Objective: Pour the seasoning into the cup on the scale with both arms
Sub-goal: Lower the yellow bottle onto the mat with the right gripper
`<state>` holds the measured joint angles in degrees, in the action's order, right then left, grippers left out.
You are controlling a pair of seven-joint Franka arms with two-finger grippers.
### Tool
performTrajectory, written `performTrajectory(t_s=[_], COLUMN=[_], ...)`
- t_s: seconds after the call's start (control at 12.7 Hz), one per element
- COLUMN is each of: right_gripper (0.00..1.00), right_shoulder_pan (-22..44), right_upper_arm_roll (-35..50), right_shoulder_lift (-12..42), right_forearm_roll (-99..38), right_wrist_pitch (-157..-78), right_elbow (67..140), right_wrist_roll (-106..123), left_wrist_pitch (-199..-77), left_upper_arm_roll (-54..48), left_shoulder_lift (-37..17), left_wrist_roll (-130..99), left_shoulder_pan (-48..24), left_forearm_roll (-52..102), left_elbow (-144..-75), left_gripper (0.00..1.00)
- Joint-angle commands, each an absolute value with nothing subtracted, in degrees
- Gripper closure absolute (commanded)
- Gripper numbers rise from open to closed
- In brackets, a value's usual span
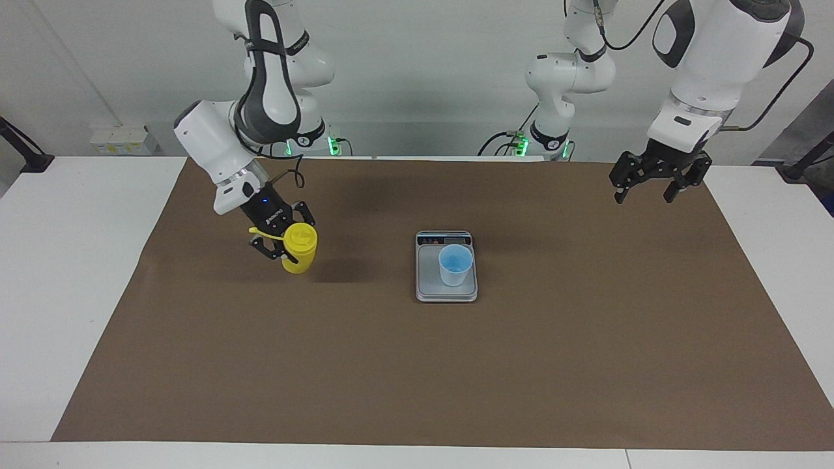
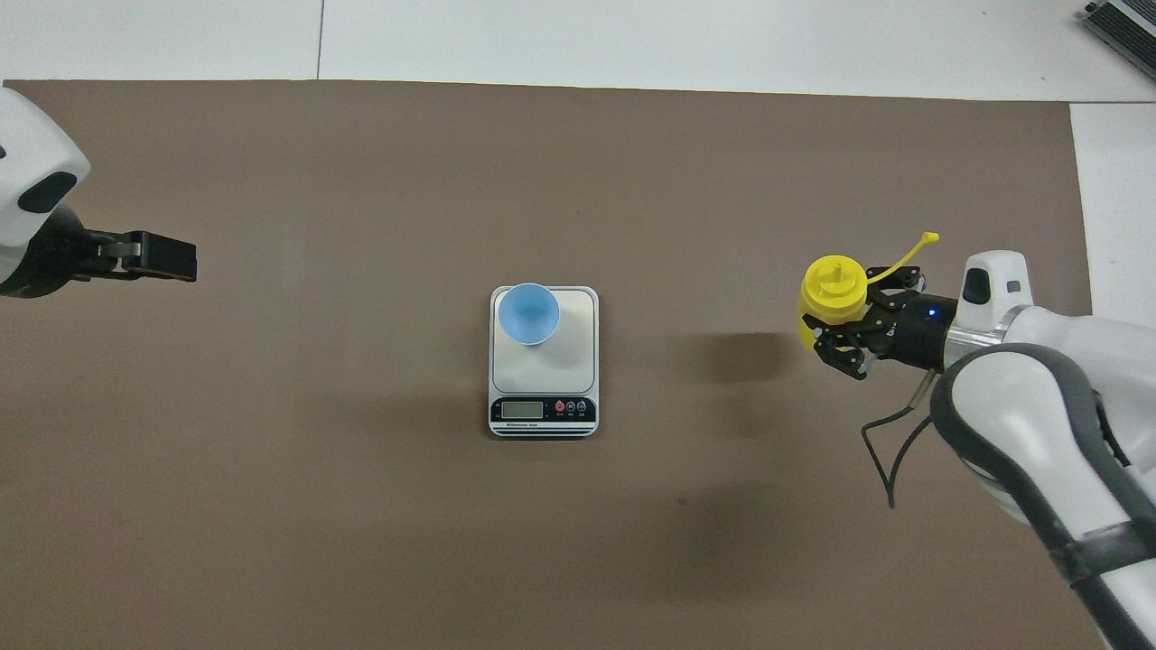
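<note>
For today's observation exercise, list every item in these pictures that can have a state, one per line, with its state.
seasoning bottle: upright, spout plug off, gripped above the mat
right pincer: shut on the seasoning bottle
left pincer: open, empty, waiting
cup: upright on the scale
scale: flat, carrying the cup
</note>
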<state>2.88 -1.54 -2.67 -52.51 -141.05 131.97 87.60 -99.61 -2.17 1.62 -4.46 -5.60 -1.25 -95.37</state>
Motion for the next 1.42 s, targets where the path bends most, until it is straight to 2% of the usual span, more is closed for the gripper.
performTrajectory(t_s=[0.0,0.24,0.47,0.63,0.87,0.95,1.11,1.19,1.34], right_gripper=[1.00,1.00,0.98,0.77,0.33,0.24,0.18,0.00,0.00], right_shoulder_pan=[-1.0,-2.2,-5.6,-6.7,-7.5,-7.6,-7.6,-7.6,-7.7], right_upper_arm_roll=[-0.9,-0.9,-1.0,-1.0,-1.0,-1.1,-1.1,-1.1,-1.1], right_shoulder_lift=[-3.4,-2.5,-1.3,-0.7,-0.8,-0.8,-0.8,-0.8,-0.8], right_forearm_roll=[-64.1,-76.7,-77.9,-77.9,-77.9,-77.9,-77.9,-77.9,-77.8], right_wrist_pitch=[-137.7,-136.7,-133.5,-132.9,-133.0,-133.1,-133.2,-133.2,-133.3], right_elbow=[135.1,138.5,138.9,139.0,139.5,139.5,139.4,139.4,139.5], right_wrist_roll=[99.8,112.6,118.3,120.1,120.7,120.9,121.0,121.0,121.1], left_wrist_pitch=[-101.5,-101.5,-101.4,-101.3,-100.8,-100.6,-100.2,-100.1,-100.1], left_upper_arm_roll=[-2.1,-1.7,-1.7,-1.7,-1.7,-1.7,-1.7,-1.7,-1.7], left_shoulder_lift=[2.6,2.6,2.6,2.6,2.6,2.6,2.6,2.7,2.7], left_wrist_roll=[-4.6,-4.7,-4.7,-4.6,-4.4,-4.4,-4.3,-4.3,-4.3], left_shoulder_pan=[-5.3,-5.1,-4.3,-4.3,-4.3,-4.4,-4.3,-4.3,-4.3], left_forearm_roll=[-2.0,-2.0,-2.0,-2.0,-2.0,-2.0,-2.0,-2.0,-2.0], left_elbow=[-97.0,-96.9,-97.0,-97.0,-96.9,-96.9,-96.9,-96.9,-96.9], left_gripper=[0.00,0.00,0.00,0.00,0.00,0.00,0.00,0.00,0.00])
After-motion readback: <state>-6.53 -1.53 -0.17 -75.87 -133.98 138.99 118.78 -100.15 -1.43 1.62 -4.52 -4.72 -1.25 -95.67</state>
